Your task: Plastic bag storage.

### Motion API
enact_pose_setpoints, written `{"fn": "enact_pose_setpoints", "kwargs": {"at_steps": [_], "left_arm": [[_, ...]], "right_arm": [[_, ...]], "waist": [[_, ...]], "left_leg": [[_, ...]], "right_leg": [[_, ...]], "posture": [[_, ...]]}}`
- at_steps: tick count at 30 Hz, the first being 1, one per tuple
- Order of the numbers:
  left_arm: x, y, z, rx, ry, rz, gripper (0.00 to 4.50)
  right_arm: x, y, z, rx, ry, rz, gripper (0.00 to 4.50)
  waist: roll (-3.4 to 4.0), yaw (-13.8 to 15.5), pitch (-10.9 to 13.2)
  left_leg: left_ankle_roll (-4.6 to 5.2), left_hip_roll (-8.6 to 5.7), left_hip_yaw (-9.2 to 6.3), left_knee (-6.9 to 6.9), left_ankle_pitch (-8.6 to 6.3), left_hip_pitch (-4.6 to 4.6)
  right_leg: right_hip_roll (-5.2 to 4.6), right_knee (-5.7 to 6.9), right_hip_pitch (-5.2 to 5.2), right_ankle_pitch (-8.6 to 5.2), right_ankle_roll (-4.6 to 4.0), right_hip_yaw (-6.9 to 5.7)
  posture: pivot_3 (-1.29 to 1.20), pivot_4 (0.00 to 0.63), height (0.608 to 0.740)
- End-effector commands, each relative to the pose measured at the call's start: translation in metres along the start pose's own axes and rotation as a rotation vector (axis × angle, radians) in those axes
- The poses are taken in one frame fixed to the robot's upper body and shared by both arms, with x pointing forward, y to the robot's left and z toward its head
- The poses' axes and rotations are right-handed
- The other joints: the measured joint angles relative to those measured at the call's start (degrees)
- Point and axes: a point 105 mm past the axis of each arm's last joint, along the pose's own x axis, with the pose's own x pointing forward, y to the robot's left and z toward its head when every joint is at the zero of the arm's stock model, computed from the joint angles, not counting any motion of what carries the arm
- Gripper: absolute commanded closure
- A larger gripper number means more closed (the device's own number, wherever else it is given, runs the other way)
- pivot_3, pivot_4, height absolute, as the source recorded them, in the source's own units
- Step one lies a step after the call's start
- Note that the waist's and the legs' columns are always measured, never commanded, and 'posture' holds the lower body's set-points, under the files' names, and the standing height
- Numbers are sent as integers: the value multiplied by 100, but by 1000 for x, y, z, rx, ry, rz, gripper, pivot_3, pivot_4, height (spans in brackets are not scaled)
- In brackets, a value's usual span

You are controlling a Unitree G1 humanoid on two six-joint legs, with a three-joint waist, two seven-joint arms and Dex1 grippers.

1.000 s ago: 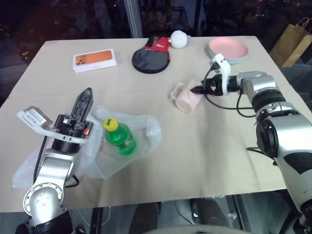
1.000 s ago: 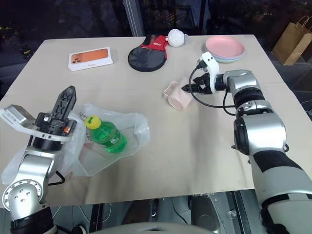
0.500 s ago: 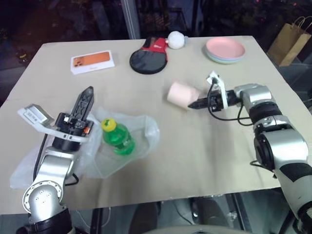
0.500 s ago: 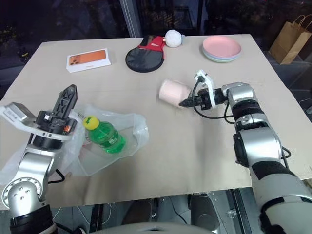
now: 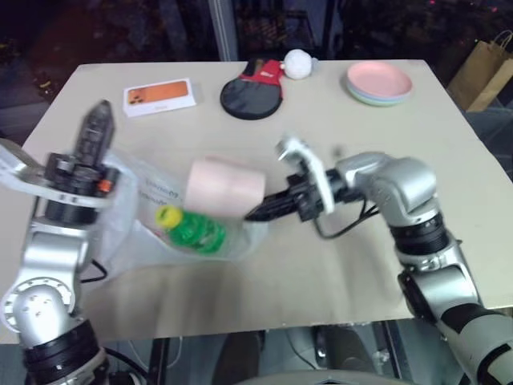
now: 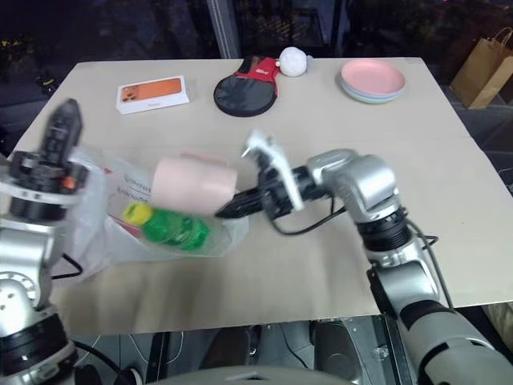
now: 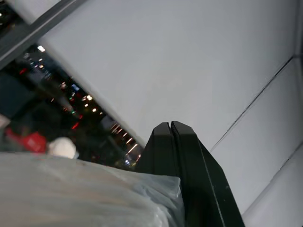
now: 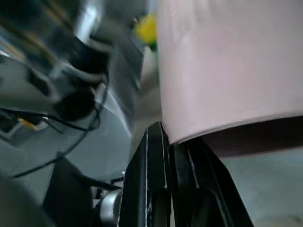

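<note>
Your plastic bag (image 5: 144,220) lies on the near left part of the table (image 5: 337,265), and inside it you have a green bottle (image 5: 192,228) with a yellow cap, lying on its side. The pink mug (image 5: 224,186) hangs on its side just over the bag's far edge, above the bottle and off the tabletop. Your right gripper (image 5: 258,213) has its two black fingers pinched together on the mug's rim; in the right wrist view one finger (image 8: 149,161) sits outside the pink wall.

The bag is thin, translucent and crinkled, with faint print on the upper layer, and its left side is pulled up off the table. Your left gripper (image 5: 94,132) points upward with its fingers pressed together, and the left wrist view shows bag film (image 7: 94,198) bunched against them, so it is clamped on the bag.

At the far side you have stacked shallow plates (image 5: 378,83), pink on top, with nothing in them, a table tennis paddle (image 5: 250,90), a white ball (image 5: 297,64) and a phone box (image 5: 159,96).
</note>
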Motion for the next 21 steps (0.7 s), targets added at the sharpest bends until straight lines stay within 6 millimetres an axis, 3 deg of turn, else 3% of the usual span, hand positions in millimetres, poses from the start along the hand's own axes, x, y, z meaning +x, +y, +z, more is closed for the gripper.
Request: {"fn": "enact_pose_setpoints", "kwargs": {"at_steps": [1,4,7,14,21], "left_arm": [[3,-35,4,-33,9,-110,4500],[-2,-58,-16,-77,116,-170,4500],[-7,-63,-24,-78,141,-161,4500],[-7,-52,6,-41,-14,-96,4500],[-33,-18,7,-50,-16,52,4500]], "right_arm": [[1,3,18,-114,-9,-38,4466],[2,-4,22,-175,15,-67,4466],[4,-4,29,-221,24,-45,4466],[15,6,41,-282,14,20,4466],[4,10,36,-279,-12,55,4466]], "waist": [[-1,22,-1],[-10,32,-5],[-9,27,-4],[-7,23,-3],[-7,23,-3]], "left_leg": [[-2,0,-4,0,1,-1],[-6,-2,-15,2,4,-6],[-6,-6,-13,0,4,-6],[-6,1,-19,-2,4,-2],[-6,-1,-17,-2,4,-5]], "right_leg": [[0,0,0,0,0,-3],[-2,-5,4,0,0,-12],[-8,-7,5,0,-1,-12],[5,-4,5,-1,-2,-16],[3,-9,6,-1,-2,-15]], "posture": [[0,150,740],[0,150,740],[0,150,740],[0,150,740],[0,150,740]]}}
